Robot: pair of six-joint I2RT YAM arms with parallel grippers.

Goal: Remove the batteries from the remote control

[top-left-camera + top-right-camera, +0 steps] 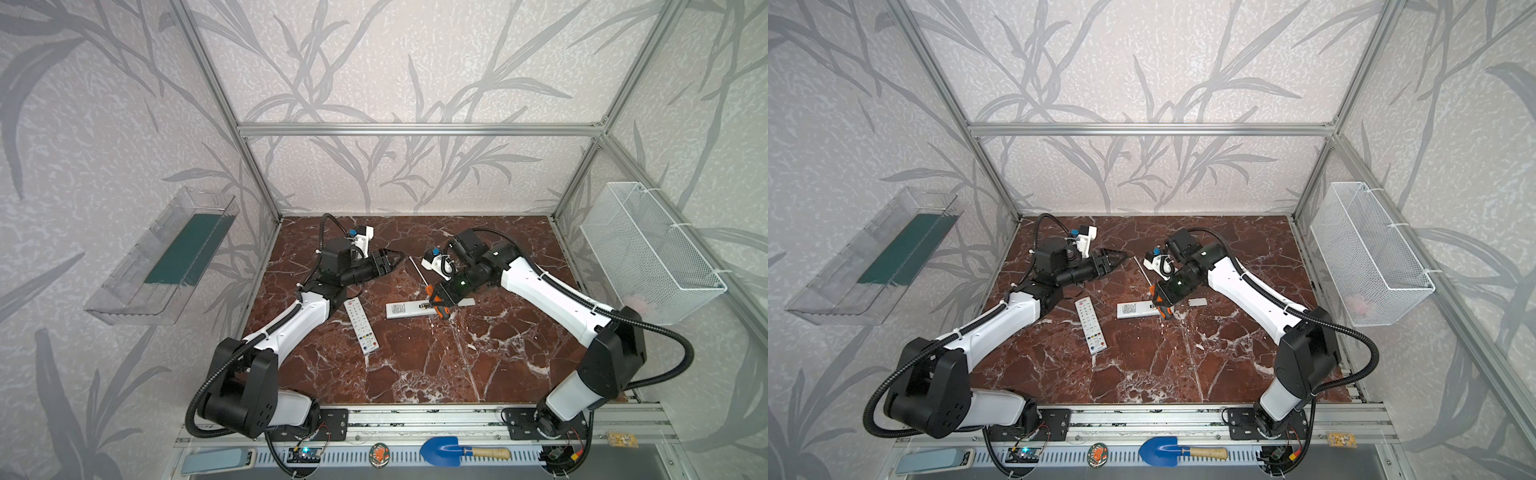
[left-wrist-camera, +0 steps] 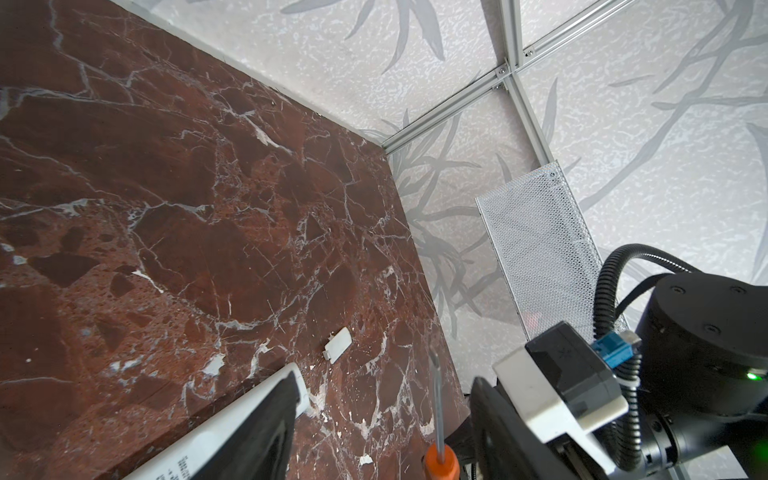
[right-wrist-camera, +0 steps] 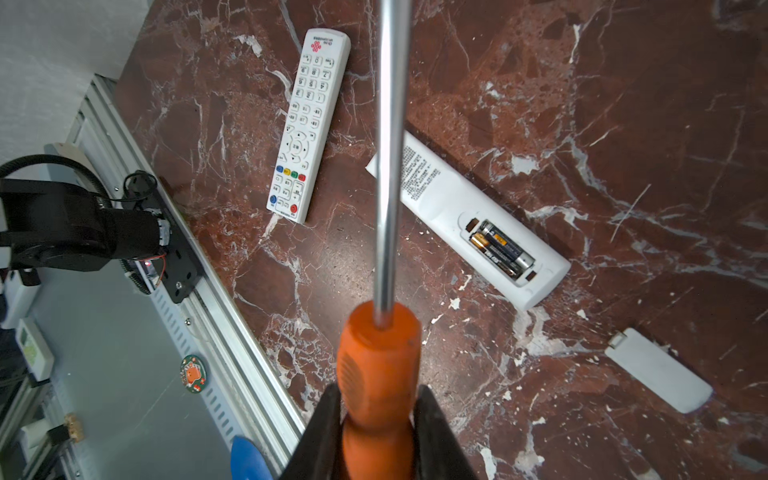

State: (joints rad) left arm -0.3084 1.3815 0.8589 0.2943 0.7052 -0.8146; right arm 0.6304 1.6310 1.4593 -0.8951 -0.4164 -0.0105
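Landmark: face-down remote [image 1: 405, 310], mid-tabletop [image 1: 415, 374], battery bay open.

Nearer than it, on the front rail [image 1: 415, 415]: blue trowel [image 1: 440, 451].

Left of it, slightly nearer: second remote [image 1: 361, 326], buttons up, red knot logo at the top. The characters beside the logo are unreadable.

In its bay: the batteries [image 3: 500, 248], two side by side, black-gold labels, print too small to read. The printed block on its back is illegible.

Over its bay end: right claw [image 1: 437, 296] clamped on the orange screwdriver [image 3: 376, 365], partly hiding the bay in both top views.

Right of it: loose white cover [image 3: 658, 374].

Beyond it, leftward: left claw [image 1: 397, 258], jaws parted, holding nothing.
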